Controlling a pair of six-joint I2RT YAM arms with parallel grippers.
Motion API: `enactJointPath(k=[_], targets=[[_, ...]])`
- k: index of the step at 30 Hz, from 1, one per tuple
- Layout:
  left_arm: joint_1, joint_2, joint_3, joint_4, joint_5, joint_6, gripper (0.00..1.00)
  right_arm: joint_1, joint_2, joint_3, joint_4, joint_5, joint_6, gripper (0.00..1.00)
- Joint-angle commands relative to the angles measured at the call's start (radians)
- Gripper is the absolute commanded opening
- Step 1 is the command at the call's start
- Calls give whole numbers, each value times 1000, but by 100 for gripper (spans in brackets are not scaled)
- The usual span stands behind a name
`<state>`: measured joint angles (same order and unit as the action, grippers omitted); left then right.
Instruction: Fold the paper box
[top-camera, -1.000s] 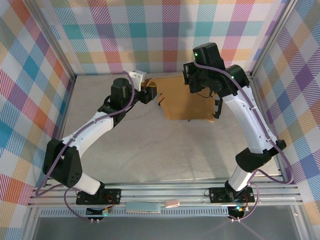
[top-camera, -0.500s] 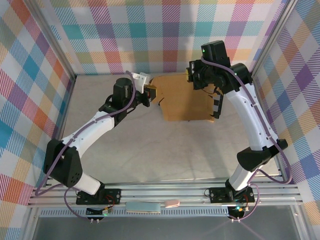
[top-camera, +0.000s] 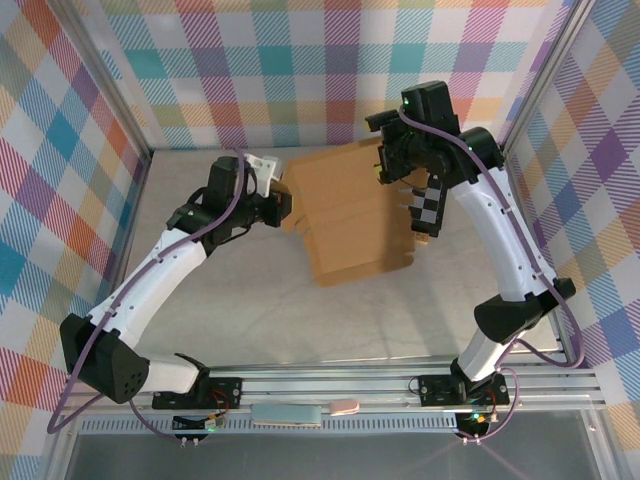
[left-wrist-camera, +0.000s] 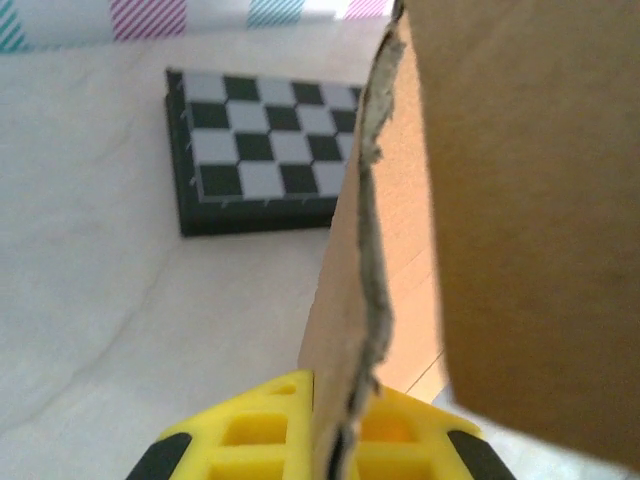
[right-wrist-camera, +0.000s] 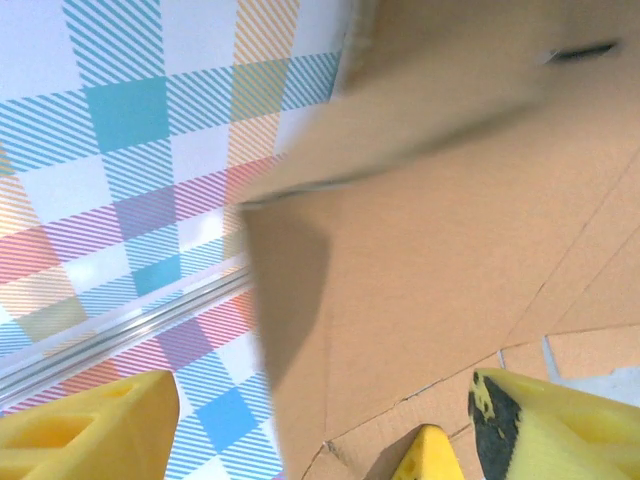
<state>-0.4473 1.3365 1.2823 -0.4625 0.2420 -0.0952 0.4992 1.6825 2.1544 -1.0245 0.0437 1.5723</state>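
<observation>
— Nearest, on the counter (top-camera: 250, 310)?
— Bare pale surface.
— And the paper box (top-camera: 350, 215)?
— Mid-scene toward the far side, a tilted brown sheet with tabs along its right edge.
— Left claw (top-camera: 283, 207)?
— Pressed together on the box's left edge, with ragged cardboard pinched between yellow fingers (left-wrist-camera: 240, 440).
— Right of the box?
— Black-and-grey checkered board (top-camera: 428, 210), just beside the cardboard's right edge.
— Farther back?
— Right claw (top-camera: 392, 165) at the box's far right corner, spread wide, gripping nothing; cardboard close ahead of the fingers (right-wrist-camera: 560, 430). Beyond that, plaid wall (top-camera: 300, 60).
</observation>
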Motion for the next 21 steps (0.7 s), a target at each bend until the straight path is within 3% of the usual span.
enactJointPath(k=[1, 9, 16, 21], targets=[[16, 12, -21, -74, -73, 38, 0, 18, -21, -68, 32, -12, -32, 77], [29, 49, -141, 61, -145, 72, 0, 62, -30, -251, 153, -33, 3, 76], [29, 47, -171, 93, -155, 132, 0, 75, 35, -357, 379, -83, 28, 77], [29, 25, -199, 94, -151, 181, 0, 76, 139, -324, 469, -129, -3, 70]])
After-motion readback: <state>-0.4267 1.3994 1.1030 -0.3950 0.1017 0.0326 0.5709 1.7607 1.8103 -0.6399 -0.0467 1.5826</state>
